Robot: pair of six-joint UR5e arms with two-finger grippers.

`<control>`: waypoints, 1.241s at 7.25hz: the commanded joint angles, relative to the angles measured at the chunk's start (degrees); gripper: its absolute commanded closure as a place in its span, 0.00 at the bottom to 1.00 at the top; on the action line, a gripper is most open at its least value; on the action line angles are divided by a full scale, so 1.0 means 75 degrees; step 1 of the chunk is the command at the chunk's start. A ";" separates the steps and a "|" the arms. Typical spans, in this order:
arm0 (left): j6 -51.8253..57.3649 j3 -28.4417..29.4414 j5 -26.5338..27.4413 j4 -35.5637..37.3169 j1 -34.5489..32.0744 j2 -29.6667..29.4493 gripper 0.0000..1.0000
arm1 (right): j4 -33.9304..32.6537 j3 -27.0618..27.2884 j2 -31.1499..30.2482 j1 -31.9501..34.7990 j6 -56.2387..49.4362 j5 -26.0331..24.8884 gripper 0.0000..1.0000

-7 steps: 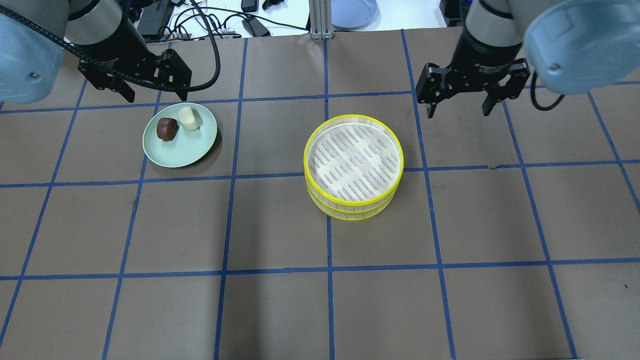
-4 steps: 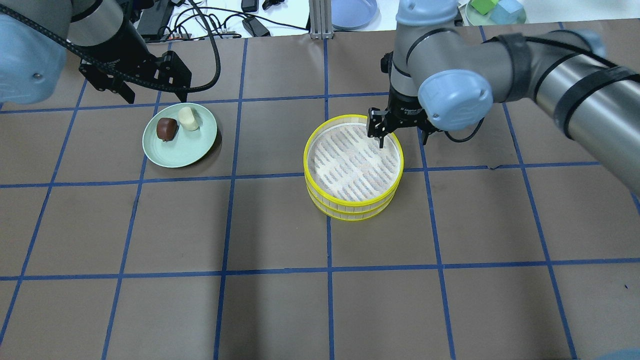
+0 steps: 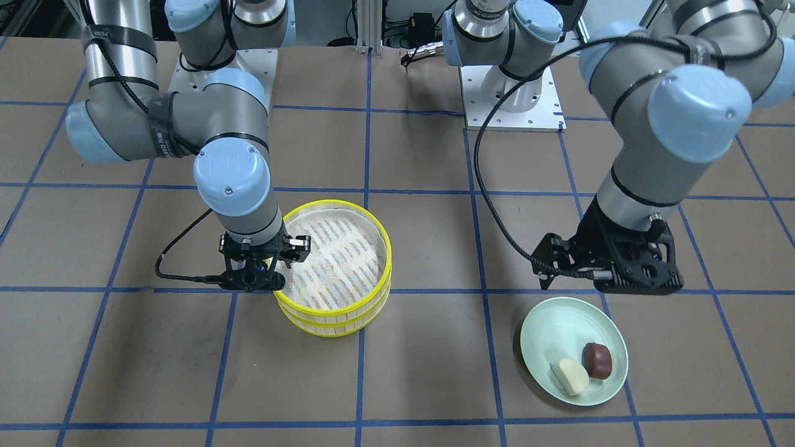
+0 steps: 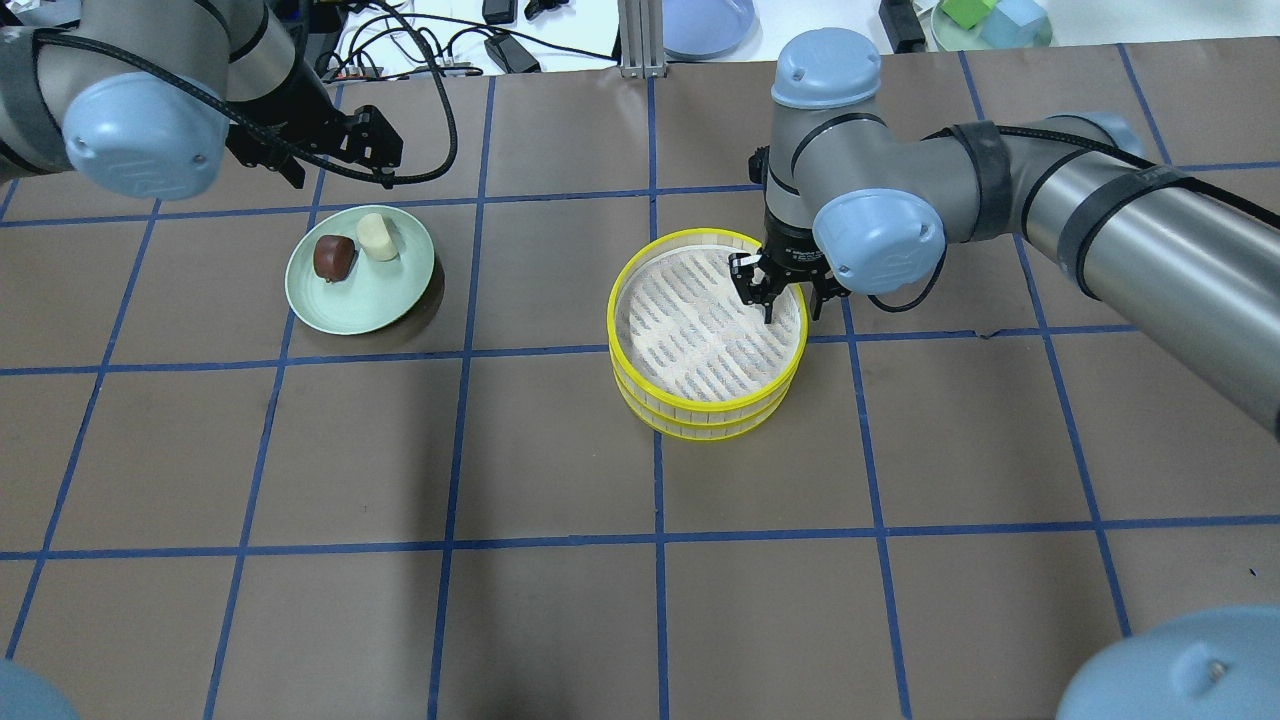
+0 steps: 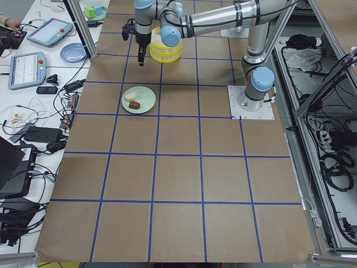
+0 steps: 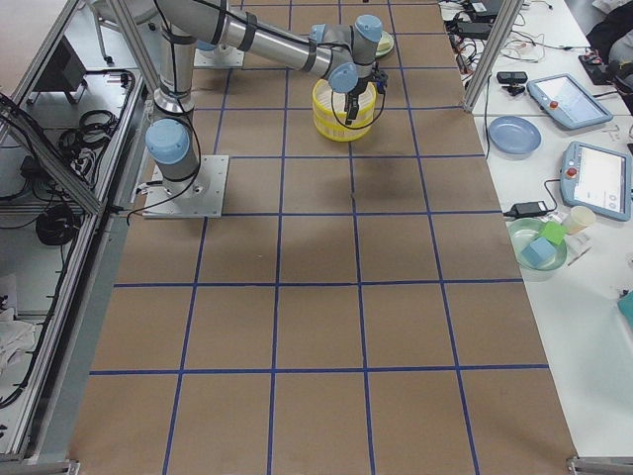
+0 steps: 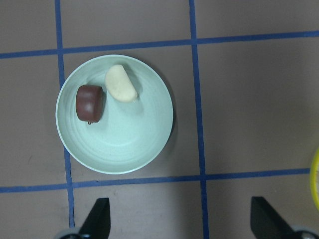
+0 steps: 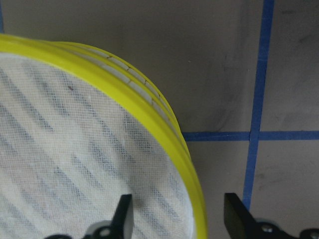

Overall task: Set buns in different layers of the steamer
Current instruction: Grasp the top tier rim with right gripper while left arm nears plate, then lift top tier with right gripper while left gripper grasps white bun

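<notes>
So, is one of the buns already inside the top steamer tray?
No, the cream-white bun and the reddish-brown bun both lie on the pale green plate, and the top steamer tray is empty.

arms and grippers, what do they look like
Both arms are silver-grey tubes with pale blue rounded joint caps; black straps hold a black cable along each. The left gripper and right gripper are black, each with two flat black fingers.

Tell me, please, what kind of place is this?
Most likely a robotics lab: two industrial arms on bolted base plates, a table with a blue tape grid, and teach pendants on the side bench.
</notes>
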 commanded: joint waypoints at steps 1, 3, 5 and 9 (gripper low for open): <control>0.0231 0.0028 -0.0043 0.1358 0.0488 -0.1259 0.00 | 0.0035 -0.0067 -0.0371 -0.0010 0.0001 0.0011 1.00; 0.0257 0.0157 -0.0183 0.2132 0.0513 -0.1987 0.02 | 0.1129 -0.0357 -0.1166 -0.0161 -0.0022 0.0243 1.00; 0.0280 0.0158 -0.0289 0.2534 0.0513 -0.2422 0.21 | 0.2514 -0.0979 -0.1800 -0.0476 -0.0255 0.0234 1.00; 0.0466 0.0146 -0.0208 0.2606 0.0513 -0.2740 0.56 | 0.3537 -0.1028 -0.2728 -0.2756 -0.2896 -0.0399 1.00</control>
